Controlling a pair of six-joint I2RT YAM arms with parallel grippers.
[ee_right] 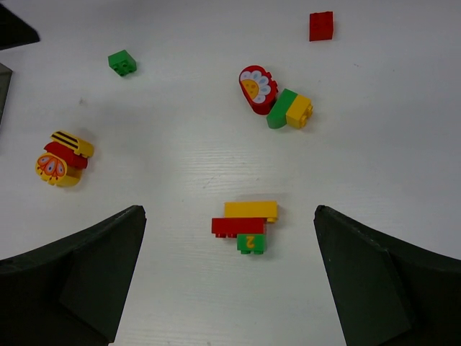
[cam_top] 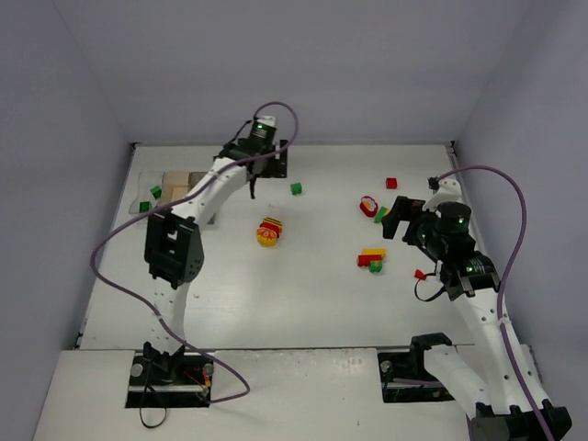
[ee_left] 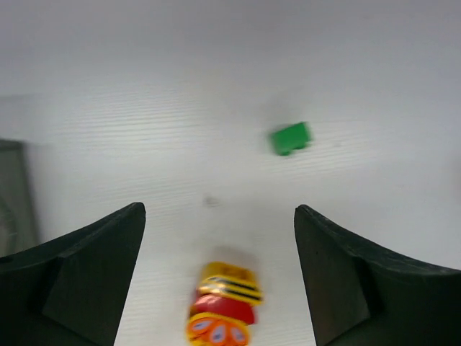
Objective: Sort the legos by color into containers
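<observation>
The containers [cam_top: 176, 186] stand at the far left, and the clear end box holds two green bricks [cam_top: 150, 198]. My left gripper [cam_top: 252, 188] is open and empty above the table. Between its fingers, the left wrist view [ee_left: 220, 209] shows a yellow-and-red clump [ee_left: 222, 306], which is also in the top view [cam_top: 269, 231]. A lone green brick [cam_top: 296, 188] lies beyond it. My right gripper [cam_top: 397, 213] is open and empty, held above a yellow-red-green clump [ee_right: 246, 225]. A red flower piece with green and yellow bricks [ee_right: 277, 97] and a red brick [ee_right: 321, 26] lie farther off.
A small red piece [cam_top: 420, 274] lies beside the right arm's wrist. A dark grey container edge [ee_left: 13, 194] shows at the left of the left wrist view. White walls enclose the table on the back, left and right sides.
</observation>
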